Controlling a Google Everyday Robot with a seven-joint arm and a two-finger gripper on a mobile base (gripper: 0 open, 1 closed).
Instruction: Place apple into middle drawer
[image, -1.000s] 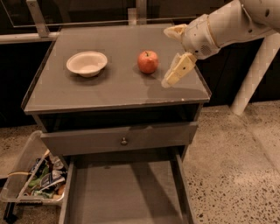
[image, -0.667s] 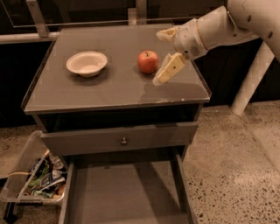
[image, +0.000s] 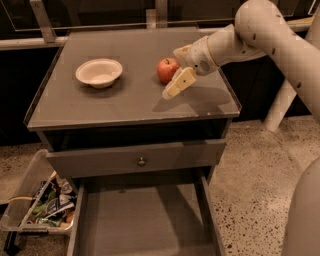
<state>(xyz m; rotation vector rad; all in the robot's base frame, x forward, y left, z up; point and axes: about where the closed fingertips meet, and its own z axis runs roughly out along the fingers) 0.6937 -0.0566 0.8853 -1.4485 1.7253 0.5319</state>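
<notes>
The red apple (image: 167, 69) sits on the cabinet top (image: 125, 102), right of centre. My gripper (image: 171, 73) comes in from the right and is open. Its near finger (image: 179, 83) lies just in front and right of the apple, and its far finger (image: 182, 50) is behind it, so the apple's right side sits between them. I cannot tell whether they touch it. The middle drawer (image: 142, 220) is pulled out wide at the bottom, a dark-grey tray with a bare floor.
A shallow white bowl (image: 99, 72) stands on the cabinet top at the left. Above the open tray is a grey drawer front with a small round knob (image: 142, 161). A clear plastic bin of packets (image: 42, 202) sits on the floor at the left. The speckled floor lies to the right.
My gripper has moved left across the cabinet top, from right of the apple to straddling its right side. The apple, bowl and drawers have not moved.
</notes>
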